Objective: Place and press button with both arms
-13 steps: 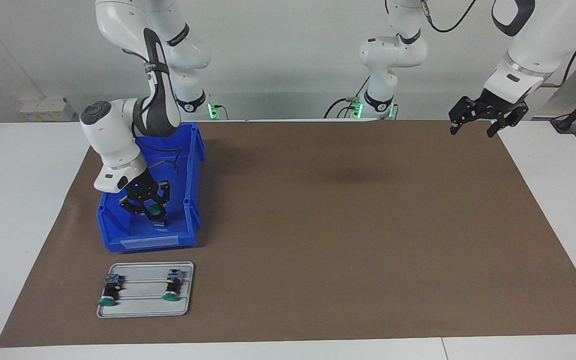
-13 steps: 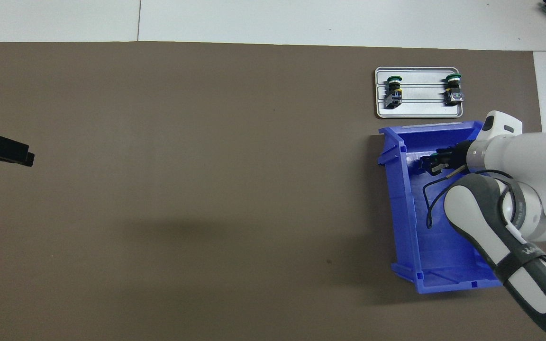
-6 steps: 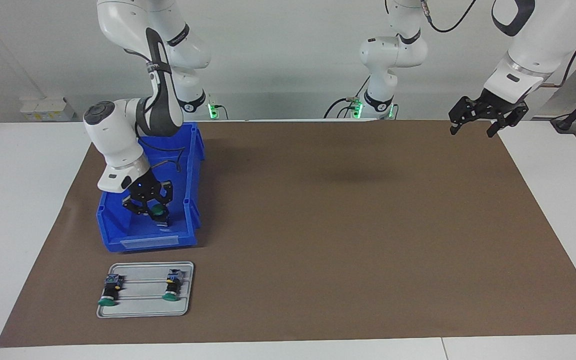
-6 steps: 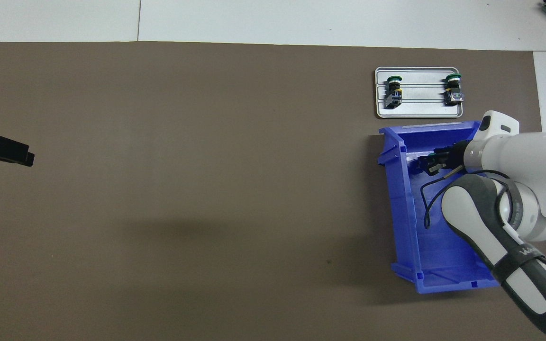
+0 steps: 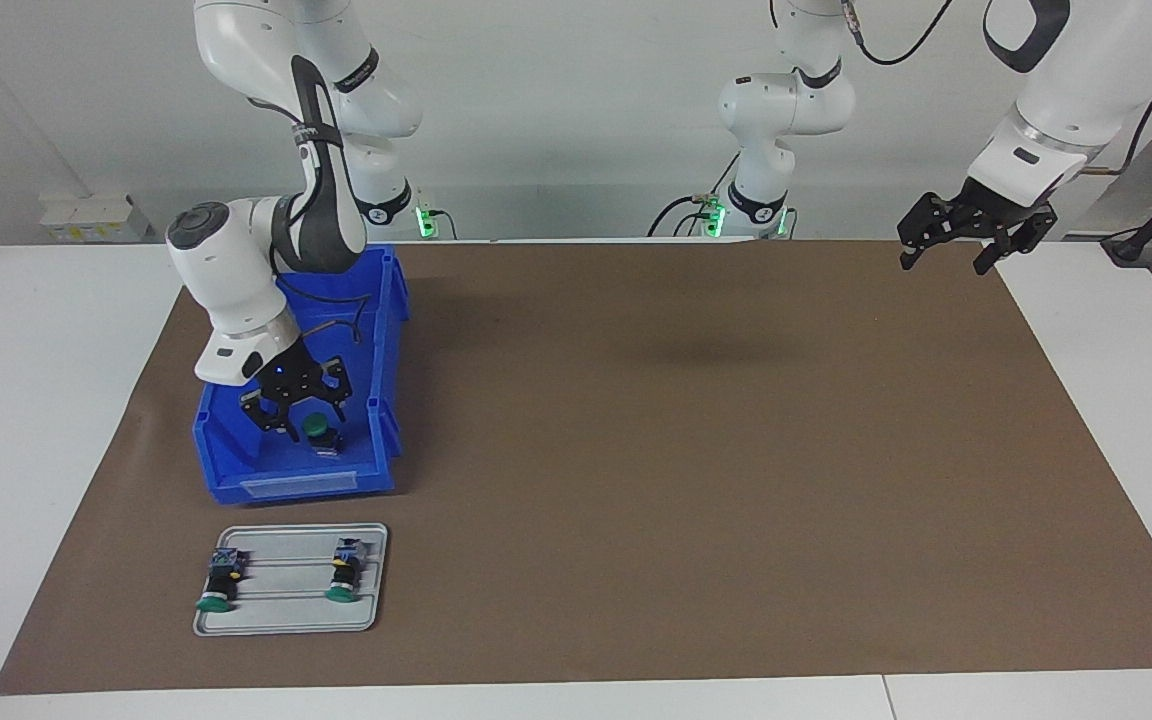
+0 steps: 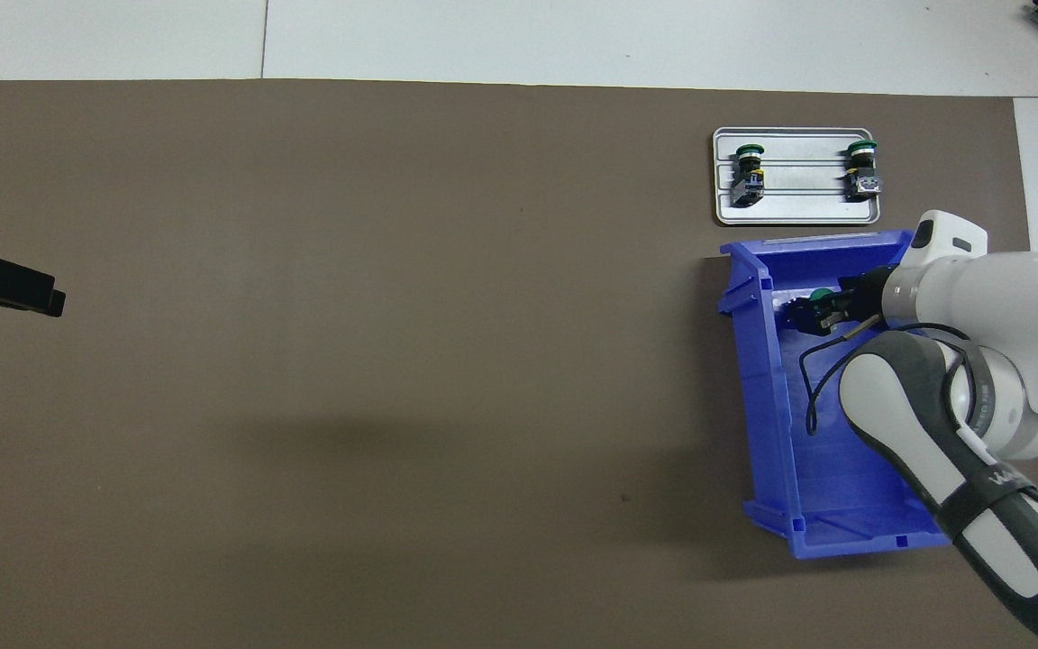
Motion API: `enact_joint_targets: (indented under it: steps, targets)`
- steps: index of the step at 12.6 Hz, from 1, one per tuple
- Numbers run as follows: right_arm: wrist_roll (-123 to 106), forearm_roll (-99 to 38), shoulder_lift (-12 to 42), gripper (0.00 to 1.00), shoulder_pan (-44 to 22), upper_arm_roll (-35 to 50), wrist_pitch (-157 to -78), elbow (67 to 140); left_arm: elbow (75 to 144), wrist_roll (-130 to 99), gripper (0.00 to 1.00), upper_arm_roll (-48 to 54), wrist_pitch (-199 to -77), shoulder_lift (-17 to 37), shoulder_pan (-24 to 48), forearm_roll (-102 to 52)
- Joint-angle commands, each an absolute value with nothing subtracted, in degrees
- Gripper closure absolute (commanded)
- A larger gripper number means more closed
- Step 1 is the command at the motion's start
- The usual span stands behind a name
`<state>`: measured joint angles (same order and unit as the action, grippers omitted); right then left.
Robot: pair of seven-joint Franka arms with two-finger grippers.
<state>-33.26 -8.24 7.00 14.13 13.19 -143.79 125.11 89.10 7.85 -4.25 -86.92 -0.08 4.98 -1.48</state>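
Button standing in blue bin, green cap up, under right end effector, fingers spread, at 9 o'clock. Left end effector spread, raised at 2 o'clock.

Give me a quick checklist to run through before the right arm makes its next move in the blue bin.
1. Right gripper inside the blue bin: ok.
2. Button gripped: not ok; fingers parted, button sits on the bin floor.
3. Button upright, green cap up: ok.
4. Room on the tray: ok; two other buttons lie apart with a gap between them.
5. Left gripper waiting over the mat's corner, open: ok.
6. Cable snagging the bin: cannot tell.
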Motion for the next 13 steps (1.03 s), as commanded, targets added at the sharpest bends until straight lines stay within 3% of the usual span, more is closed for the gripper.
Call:
enact_joint_targets:
  steps: [1,4,9,13]
  targets:
    - [-34.0,-10.3,6.7,0.14,14.6,13.6,-144.2,125.0,90.9,7.9,0.0,-4.0,-87.5,-1.7,4.7,-0.5]
    - [-33.1,-10.3,6.1,0.12,14.6,13.4,-139.7,120.8,90.9,7.9,0.0,-4.0,-87.5,-1.7,4.7,-0.5]
    - [-17.4,-4.8,3.4,0.12,16.5,12.4,-114.8,105.9,90.9,7.9,0.0,-4.0,-87.5,-1.7,4.7,-0.5]
    - [-3.2,1.5,3.2,0.11,15.5,13.3,-105.3,99.2,90.9,7.9,0.0,-4.0,-87.5,-1.7,4.7,-0.5]
